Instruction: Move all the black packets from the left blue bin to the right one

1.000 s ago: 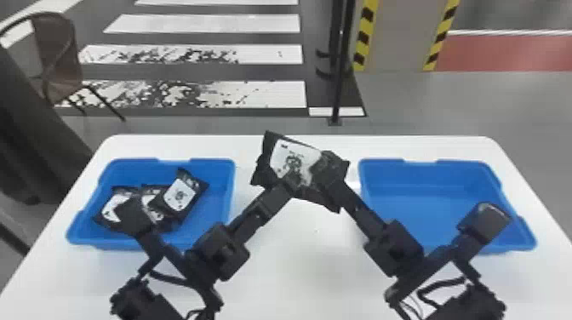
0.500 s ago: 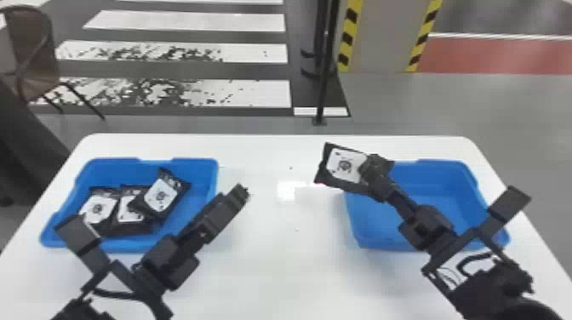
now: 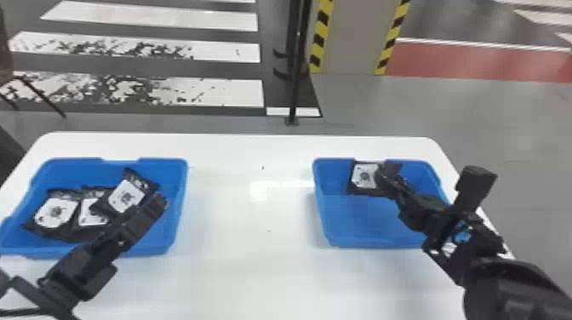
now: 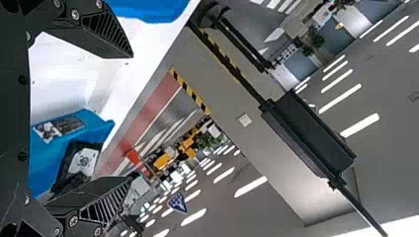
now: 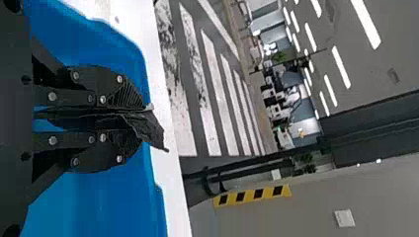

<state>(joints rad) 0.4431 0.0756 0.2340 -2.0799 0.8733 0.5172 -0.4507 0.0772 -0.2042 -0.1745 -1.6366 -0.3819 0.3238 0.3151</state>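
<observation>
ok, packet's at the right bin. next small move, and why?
I'd ease the right end effector down slightly, then open it: it's shut on a black packet that appears within the right bin's outline, though its height above the floor is unclear.

None can be read: the white labels [image 3: 55, 211] on the black packets [image 3: 135, 175] in the left blue bin [image 3: 178, 204] and on the black packet [image 3: 353, 190] at the right blue bin [image 3: 357, 232] bear dark marks too blurred to make out
</observation>
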